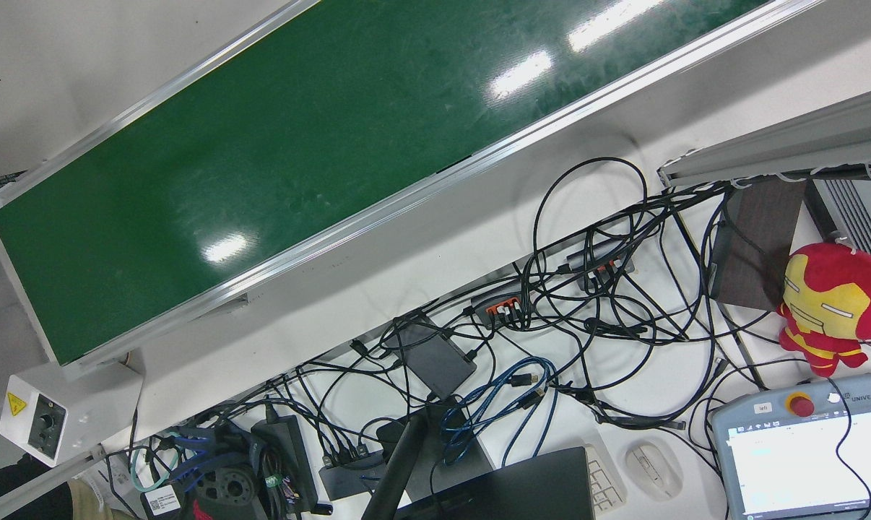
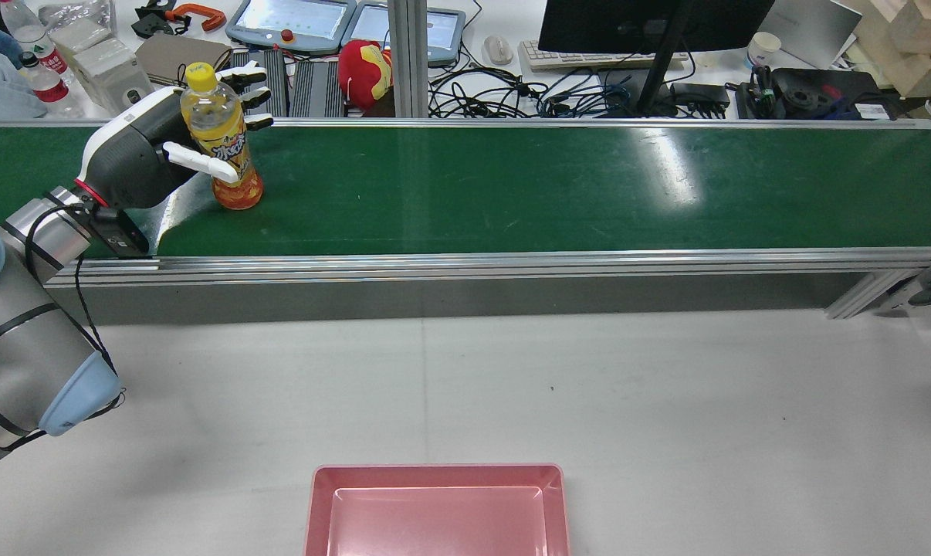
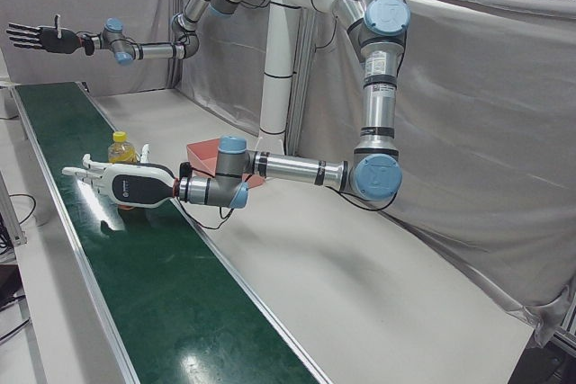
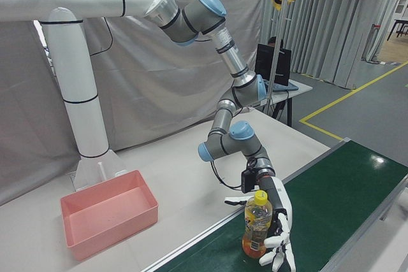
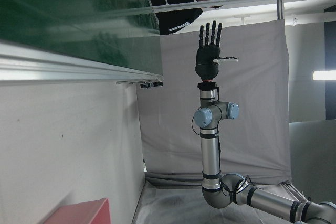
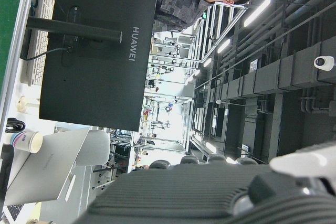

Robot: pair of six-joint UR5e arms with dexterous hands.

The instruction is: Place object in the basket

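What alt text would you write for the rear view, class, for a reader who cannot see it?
The left hand, fingers spread, cups an upright orange drink bottle standing on the green conveyor belt. An empty pink basket sits at the near table edge.

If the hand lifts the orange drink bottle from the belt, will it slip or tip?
The bottle stands upright, tall and narrow, so a sideways push would probably tip it. It looks full, likely heavy. Its smooth label may slip in the left hand.

Grey curtains hang behind the station (yellow line marks the floor).
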